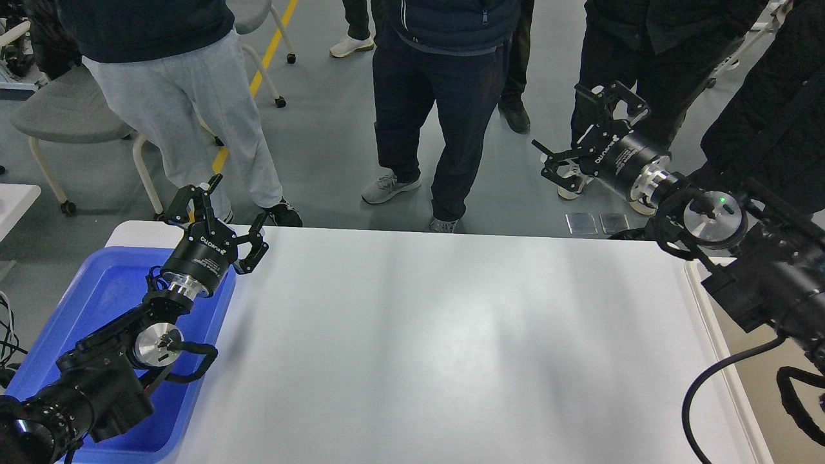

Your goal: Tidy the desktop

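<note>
The desktop is a large white tabletop with rounded corners, and no loose object shows on it. My left gripper is open and empty, held above the table's far left corner, beside the blue tray. My right gripper is open and empty, raised high past the table's far right edge and pointing up and left. Its arm crosses the table's right corner.
A blue plastic tray lies at the left under my left arm. A beige bin stands at the right, mostly hidden by my right arm. Several people stand along the far edge. A grey chair is at the back left.
</note>
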### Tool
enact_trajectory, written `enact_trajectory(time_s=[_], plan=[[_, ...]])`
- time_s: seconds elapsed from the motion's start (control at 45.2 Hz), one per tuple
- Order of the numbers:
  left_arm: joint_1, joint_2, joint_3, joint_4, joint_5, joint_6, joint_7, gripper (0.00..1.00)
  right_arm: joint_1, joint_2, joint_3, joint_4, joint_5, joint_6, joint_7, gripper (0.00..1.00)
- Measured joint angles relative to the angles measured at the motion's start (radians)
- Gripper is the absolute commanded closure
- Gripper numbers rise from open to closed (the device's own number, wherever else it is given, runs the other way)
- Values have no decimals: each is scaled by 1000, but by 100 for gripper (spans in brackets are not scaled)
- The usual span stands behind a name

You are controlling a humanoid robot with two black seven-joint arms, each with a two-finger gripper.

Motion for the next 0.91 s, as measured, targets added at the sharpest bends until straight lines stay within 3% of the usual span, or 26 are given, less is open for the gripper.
enact_trajectory(time_s=[0.331, 0.906], plan=[[0, 0, 0, 0, 0, 0, 0, 0, -89, 38, 4, -7, -1, 48, 31, 0], [0, 0, 0, 0, 0, 0, 0, 0, -241, 57, 4, -27, -2, 123, 41, 0]])
